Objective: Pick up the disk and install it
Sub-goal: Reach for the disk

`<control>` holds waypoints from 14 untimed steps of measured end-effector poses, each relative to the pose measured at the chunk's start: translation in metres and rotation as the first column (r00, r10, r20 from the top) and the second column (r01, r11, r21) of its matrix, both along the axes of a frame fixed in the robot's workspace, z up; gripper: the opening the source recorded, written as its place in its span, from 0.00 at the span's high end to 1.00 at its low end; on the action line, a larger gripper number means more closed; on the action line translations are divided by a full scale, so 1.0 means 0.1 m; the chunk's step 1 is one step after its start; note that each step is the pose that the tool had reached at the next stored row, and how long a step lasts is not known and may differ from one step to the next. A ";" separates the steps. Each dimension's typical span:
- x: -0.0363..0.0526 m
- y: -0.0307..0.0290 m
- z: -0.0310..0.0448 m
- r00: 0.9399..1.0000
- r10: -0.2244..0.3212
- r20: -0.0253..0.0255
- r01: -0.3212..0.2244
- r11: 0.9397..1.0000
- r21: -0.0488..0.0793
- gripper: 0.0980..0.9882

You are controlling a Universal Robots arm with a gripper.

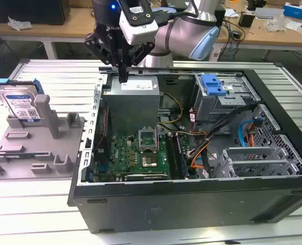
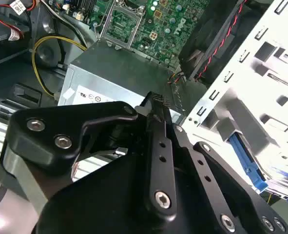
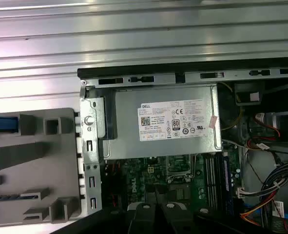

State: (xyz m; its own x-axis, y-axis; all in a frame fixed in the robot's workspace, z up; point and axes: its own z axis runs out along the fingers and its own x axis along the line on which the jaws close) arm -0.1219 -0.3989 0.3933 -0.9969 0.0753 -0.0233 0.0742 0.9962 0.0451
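Silver disk [image 1: 22, 104], exterior view: stood upright in the grey fixture [image 1: 38, 145] on the pale slatted surface [image 1: 53, 76], at nine o'clock of the open computer case [image 1: 191, 199], with its blue carrier around it.
Exterior view, pincer [image 1: 122, 76]: hung at the far edge of the case over the power supply [image 1: 133, 99], at about twelve o'clock of the motherboard [image 1: 135, 153]. Its fingers were pressed together with nothing between them, and it was well apart from the disk.
Exterior view, blue latch plate [image 1: 213, 84]: lay on the drive cage, at about two o'clock of the motherboard.
Second wrist view, pincer [image 2: 156, 100]: black fingers were closed and empty above the power supply [image 2: 109, 80], with the motherboard [image 2: 153, 24] beyond it.
First wrist view, pincer [image 3: 157, 208]: its tips met over the motherboard [image 3: 148, 175], near the labelled power supply [image 3: 165, 122]. The grey fixture [image 3: 36, 161] sat just beside the case wall.
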 end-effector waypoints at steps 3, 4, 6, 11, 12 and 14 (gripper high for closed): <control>0.000 0.000 0.000 1.000 0.000 0.000 0.000 1.000 0.000 0.99; -0.002 0.005 0.000 1.000 0.000 0.000 0.000 1.000 0.000 0.99; -0.004 0.005 0.001 1.000 0.000 0.000 0.000 1.000 -0.001 0.99; -0.221 0.087 -0.021 1.000 0.000 -0.001 0.000 1.000 -0.001 0.99; -0.259 0.115 -0.027 1.000 0.000 -0.001 0.000 1.000 -0.001 0.99; -0.434 0.268 -0.055 1.000 0.000 -0.001 0.000 1.000 -0.001 0.99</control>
